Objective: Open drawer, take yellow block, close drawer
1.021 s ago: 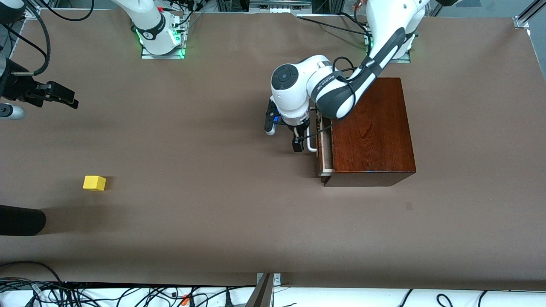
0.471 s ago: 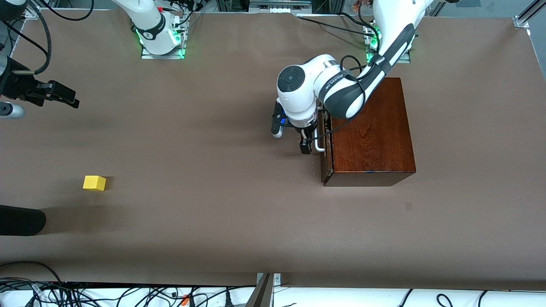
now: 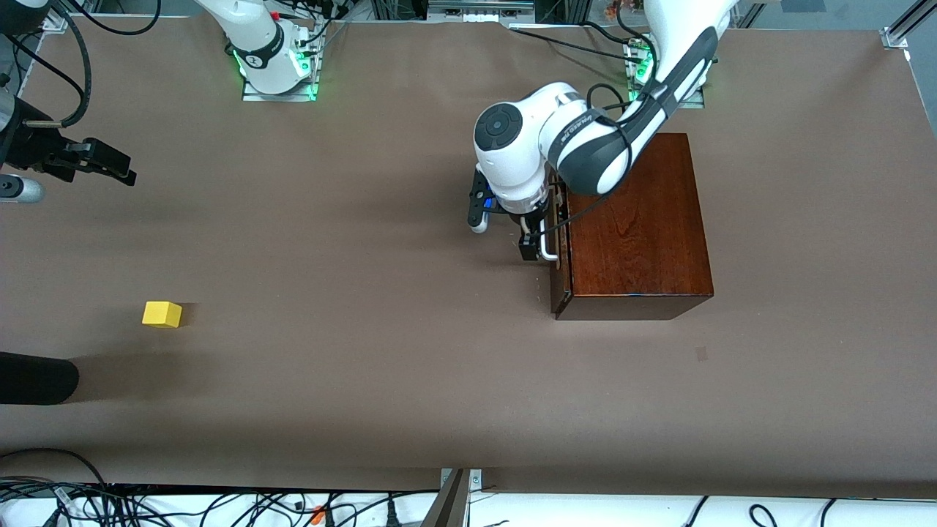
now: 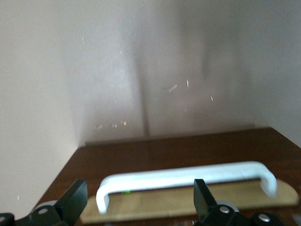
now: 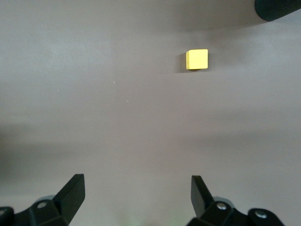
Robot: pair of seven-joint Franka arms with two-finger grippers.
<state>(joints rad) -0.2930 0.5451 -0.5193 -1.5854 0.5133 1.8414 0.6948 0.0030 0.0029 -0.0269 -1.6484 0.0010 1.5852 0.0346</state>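
Observation:
The dark mahogany box stands toward the left arm's end of the table. Its drawer is pushed in, with the front flush with the box. My left gripper is open in front of the drawer, at the white bar handle. In the left wrist view the handle runs across between the spread fingers of my left gripper, which do not grip it. The yellow block lies on the bare table toward the right arm's end. My right gripper is open and empty, up in the air. The right wrist view shows the block well away from the right gripper.
A black rounded object lies at the table's edge near the yellow block, nearer to the front camera; it also shows in the right wrist view. Cables run along the table's front edge.
The left gripper has moved toward the box and the drawer, partly open a second ago, is now shut. The yellow block and the right arm have not moved.

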